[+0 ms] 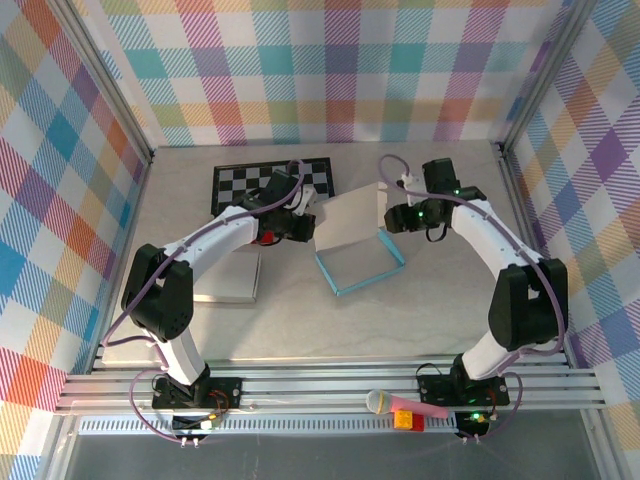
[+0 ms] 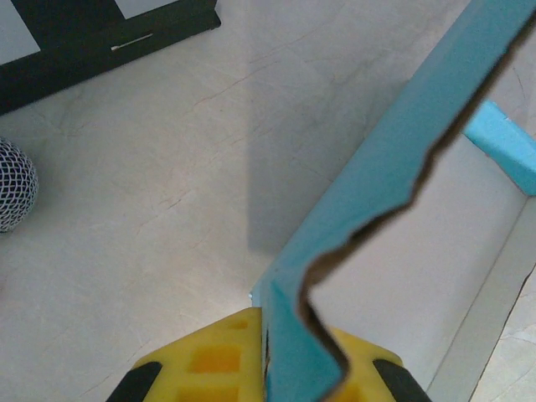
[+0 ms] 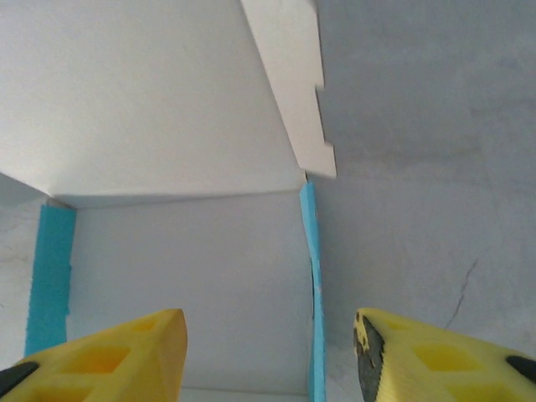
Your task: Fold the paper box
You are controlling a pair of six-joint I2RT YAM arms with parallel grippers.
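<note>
The paper box (image 1: 350, 222) is sitting near the middle of the table (image 1: 300, 325), blue outside and white inside, its white flap standing up at the far side. The left claw (image 2: 266, 358) is pinching the left edge of the box's raised flap, clamped tight. The right claw (image 3: 268, 352) is hanging open, its fingers in the air beside the flap's right edge and gripping nothing.
</note>
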